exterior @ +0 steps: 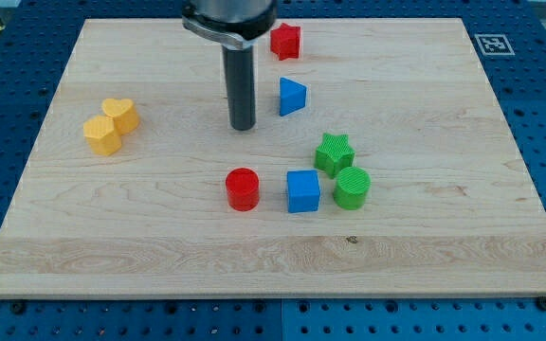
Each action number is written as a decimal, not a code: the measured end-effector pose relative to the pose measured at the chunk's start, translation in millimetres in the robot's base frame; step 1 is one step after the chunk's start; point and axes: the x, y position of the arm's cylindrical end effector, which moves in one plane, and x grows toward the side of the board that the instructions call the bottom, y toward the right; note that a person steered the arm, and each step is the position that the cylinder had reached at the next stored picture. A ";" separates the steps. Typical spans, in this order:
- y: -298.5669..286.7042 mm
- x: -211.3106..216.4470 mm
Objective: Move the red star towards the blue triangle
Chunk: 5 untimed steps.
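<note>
My tip, a bare rod with no pincer to clench, stands left of the blue triangle, the red star up-right beyond it.

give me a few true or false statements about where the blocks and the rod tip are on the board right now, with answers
1. The red star lies above the blue triangle in the view. True.
2. My tip touches the red cylinder. False: it stands apart, higher in the view, left of the triangle.
3. The green star sits close beside the green cylinder. True.
4. The blue cube is at the view's far left. False: the yellow heart and the yellow block beside it are there.
</note>
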 end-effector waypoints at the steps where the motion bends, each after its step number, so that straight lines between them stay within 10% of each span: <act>1: -12.4 -41.3; 5: -3.2 -209.1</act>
